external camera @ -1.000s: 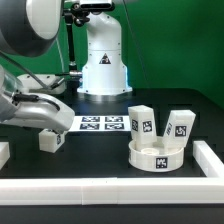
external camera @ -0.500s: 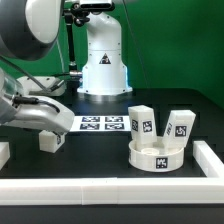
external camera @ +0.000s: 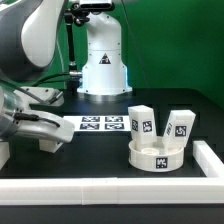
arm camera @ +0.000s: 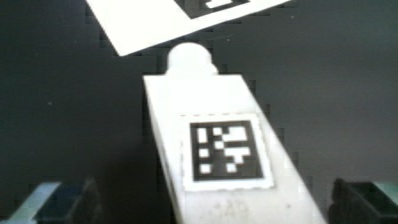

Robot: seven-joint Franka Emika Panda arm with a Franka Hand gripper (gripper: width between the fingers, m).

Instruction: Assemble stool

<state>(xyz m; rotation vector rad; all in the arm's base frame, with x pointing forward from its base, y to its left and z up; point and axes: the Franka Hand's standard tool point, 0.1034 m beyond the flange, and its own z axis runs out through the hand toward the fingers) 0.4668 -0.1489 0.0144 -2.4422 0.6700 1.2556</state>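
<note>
A white stool leg (external camera: 52,142) lies on the black table at the exterior view's left. In the wrist view the leg (arm camera: 217,140) shows a square tag and a rounded peg end, and runs lengthwise between my fingers. My gripper (external camera: 44,137) is open and low over this leg. Its dark fingers (arm camera: 61,202) stand on either side with gaps to the leg; the gripper's middle (arm camera: 214,206) is over the leg. The round white seat (external camera: 157,153) lies at the right. Two more legs (external camera: 141,121) (external camera: 178,125) stand at its far side.
The marker board (external camera: 100,124) lies behind the leg, and its corner shows in the wrist view (arm camera: 187,22). White border rails run along the front (external camera: 110,188) and right (external camera: 210,156). The arm's white base (external camera: 103,62) stands at the back.
My arm has moved a little lower, bringing the gripper down around the lying leg. The leg, seat and other legs have not moved.
</note>
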